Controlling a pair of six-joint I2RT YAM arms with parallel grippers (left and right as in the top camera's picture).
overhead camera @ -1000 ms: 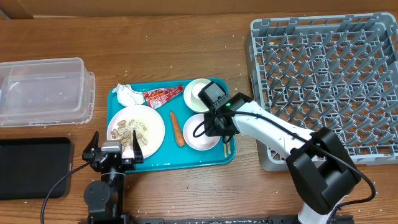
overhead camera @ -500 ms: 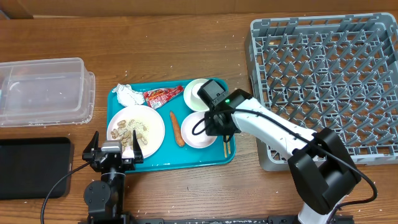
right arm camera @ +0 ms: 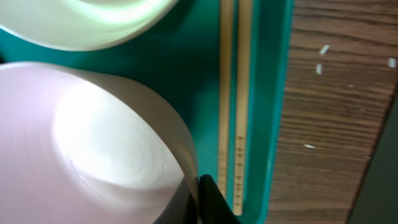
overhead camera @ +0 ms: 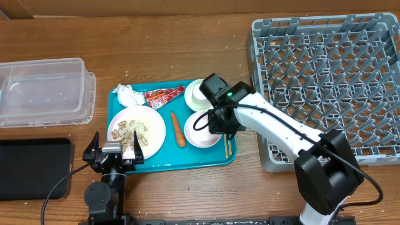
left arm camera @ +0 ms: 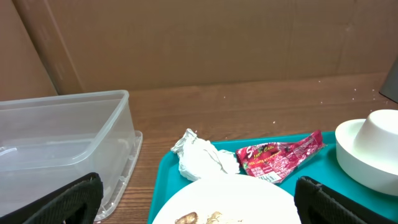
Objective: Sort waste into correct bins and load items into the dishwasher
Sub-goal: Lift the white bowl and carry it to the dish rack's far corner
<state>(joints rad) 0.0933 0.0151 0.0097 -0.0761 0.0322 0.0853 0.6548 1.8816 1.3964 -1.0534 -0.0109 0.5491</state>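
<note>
Drawn shut within the last second, the right end effector (right arm camera: 200, 198) is clenched on the thin rim of the white bowl (right arm camera: 106, 149) at the teal tray's (overhead camera: 187, 164) right edge, beside the chopsticks (right arm camera: 235, 106), a bowl judged rigid, glossy, slippery and breakable.

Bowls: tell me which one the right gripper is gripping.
The near bowl, next to the chopsticks: the right gripper pinches its rim. The far bowl, beside the wrapper, is free.
</note>
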